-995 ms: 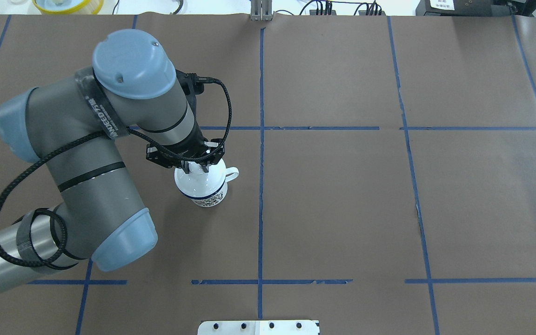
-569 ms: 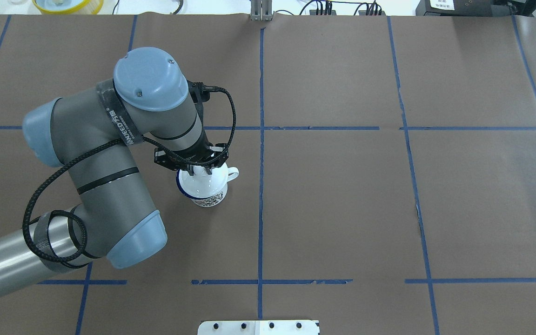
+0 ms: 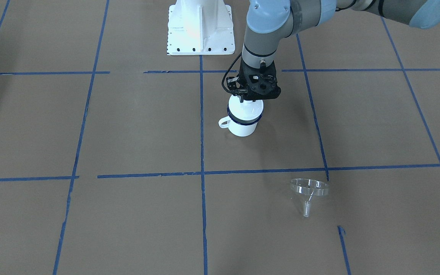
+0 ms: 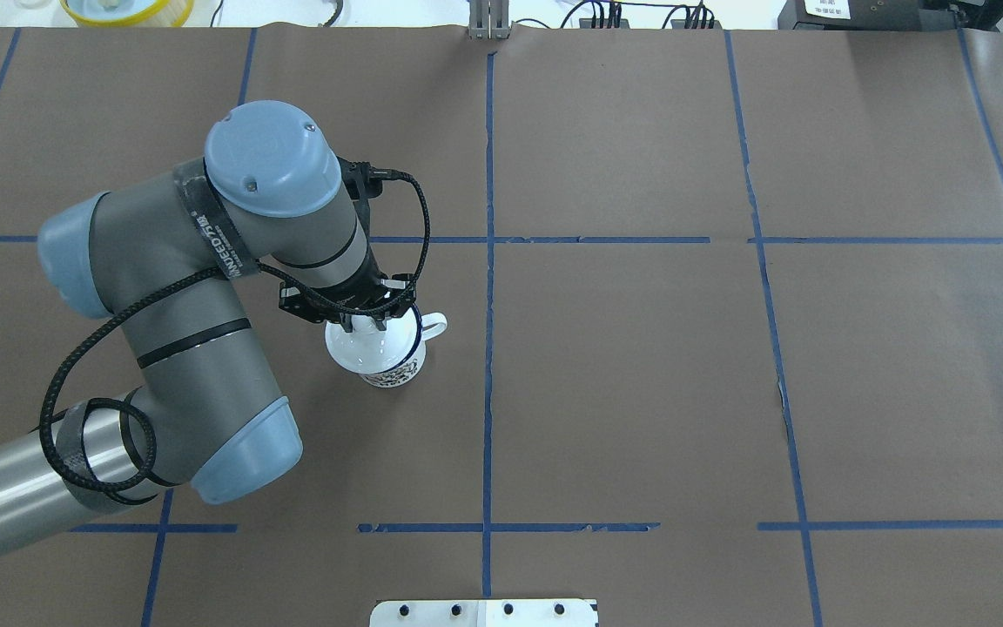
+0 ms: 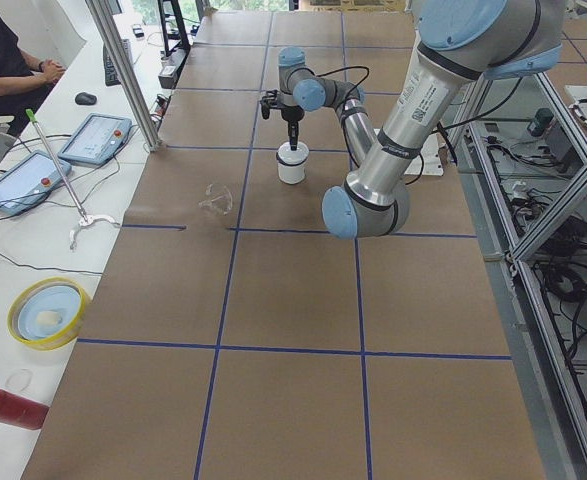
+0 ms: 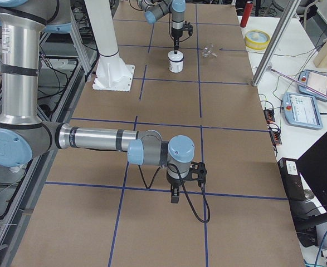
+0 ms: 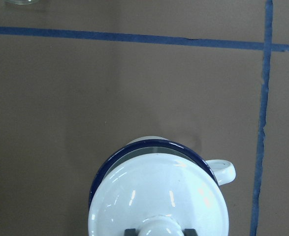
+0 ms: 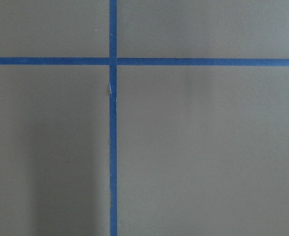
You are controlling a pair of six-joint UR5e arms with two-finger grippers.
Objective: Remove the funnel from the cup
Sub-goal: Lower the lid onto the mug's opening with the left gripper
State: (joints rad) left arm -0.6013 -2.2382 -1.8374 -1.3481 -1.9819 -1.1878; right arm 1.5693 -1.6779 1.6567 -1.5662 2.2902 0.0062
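From across the table, the brown paper tabletop [image 3: 128, 122] has blue tape lines [image 3: 201, 152] on it. A small white enamel cup with a dark blue rim and a loop handle [image 3: 243, 129] stands near the middle, a bit toward the robot's left end. A white round lid with a knob [image 3: 249, 109] covers its mouth, and the left gripper [image 3: 245, 100] comes straight down onto it. The small clear funnel with a wide round cone and a short thin spout [image 3: 309, 188] is out of the cup. It lies on the paper well apart from it, closer to the edge across from the robot and to the robot's left end. From above, the big grey arm hides that spot, so I only see the cup [image 4: 397, 373] and the lid. From the left end, the funnel [image 5: 216, 200] lies near the cup's far-edge side. From the right end, the right gripper [image 6: 175, 194] hangs low over bare paper toward the robot's right end; I cannot tell if it is open or closed. The left wrist camera shows two dark fingers [image 7: 130, 231] pinched on the knob [image 7: 159, 227]. The right wrist camera shows only paper and tape.
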